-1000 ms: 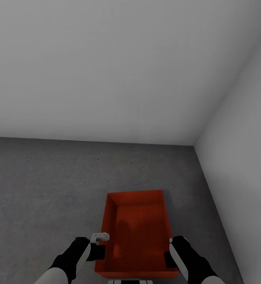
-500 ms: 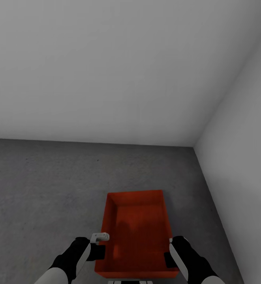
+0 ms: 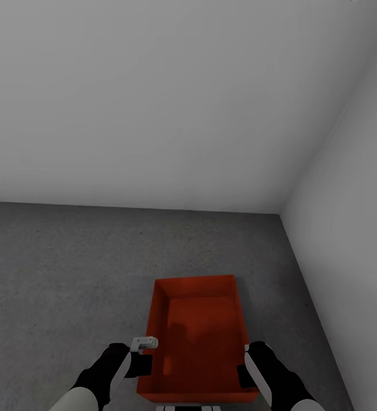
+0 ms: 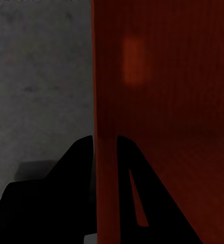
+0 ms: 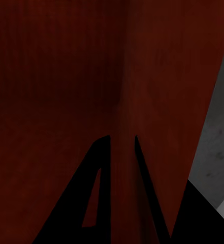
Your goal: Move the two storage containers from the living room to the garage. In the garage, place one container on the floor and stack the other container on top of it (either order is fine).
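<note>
**Container held low in the garage corner, both hands still clamped**

Garage: pale walls (image 3: 171, 103), dark speckled concrete floor (image 3: 63, 268). Far right, two walls meet in a corner.

One red-orange storage container (image 3: 202, 337) sits square ahead of the robot, near the right wall, open side up and empty. Whether its base touches the floor or hangs just above it, I cannot tell.

Left hand (image 3: 144, 355) pinches the container's left wall near the near corner; in the left wrist view one finger (image 4: 73, 168) lies outside and the other inside, closed tight on the thin wall. Right hand (image 3: 246, 365) grips the right wall the same way, fingers (image 5: 99, 157) straddling it in the right wrist view.

Change over the last second: nothing I can make out. Container, arms and camera hold the same places.

Judgement: the carry looks finished and this is the set-down. Letting go comes next. The second container is not yet accounted for here.
</note>
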Available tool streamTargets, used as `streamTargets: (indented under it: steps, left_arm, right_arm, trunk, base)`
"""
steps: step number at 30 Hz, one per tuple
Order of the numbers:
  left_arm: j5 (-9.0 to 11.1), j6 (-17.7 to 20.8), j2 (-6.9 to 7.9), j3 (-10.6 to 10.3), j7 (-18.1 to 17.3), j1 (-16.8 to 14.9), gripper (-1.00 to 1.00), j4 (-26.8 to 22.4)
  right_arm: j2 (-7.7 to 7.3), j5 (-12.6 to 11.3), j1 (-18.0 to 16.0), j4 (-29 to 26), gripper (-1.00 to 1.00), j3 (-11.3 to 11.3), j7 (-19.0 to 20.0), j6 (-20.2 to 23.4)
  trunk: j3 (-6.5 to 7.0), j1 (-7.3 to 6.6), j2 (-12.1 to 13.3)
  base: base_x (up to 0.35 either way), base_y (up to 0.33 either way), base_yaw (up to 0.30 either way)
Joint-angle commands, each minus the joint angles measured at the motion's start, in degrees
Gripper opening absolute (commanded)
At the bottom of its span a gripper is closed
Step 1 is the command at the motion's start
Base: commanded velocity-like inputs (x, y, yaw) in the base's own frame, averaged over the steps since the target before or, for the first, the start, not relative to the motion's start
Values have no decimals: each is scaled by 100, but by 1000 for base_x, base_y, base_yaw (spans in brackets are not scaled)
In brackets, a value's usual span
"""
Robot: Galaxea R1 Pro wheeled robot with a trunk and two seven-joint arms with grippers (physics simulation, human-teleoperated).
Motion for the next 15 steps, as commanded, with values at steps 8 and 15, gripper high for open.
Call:
streamTargets:
  steps: [8, 15]
  left_arm:
    - [65, 36, -12, -14, -12, 4, -100, -8]
    - [66, 36, -10, -14, -11, 4, -100, -6]
  right_arm:
    - [89, -372, -5, -10, -100, 10, -23, -50]
    - [87, -372, -5, -11, -100, 10, -23, -49]
  trunk:
    - [-92, 109, -202]
    - [-92, 109, -202]
  base:
    - [0, 0, 0]
    - [0, 0, 0]
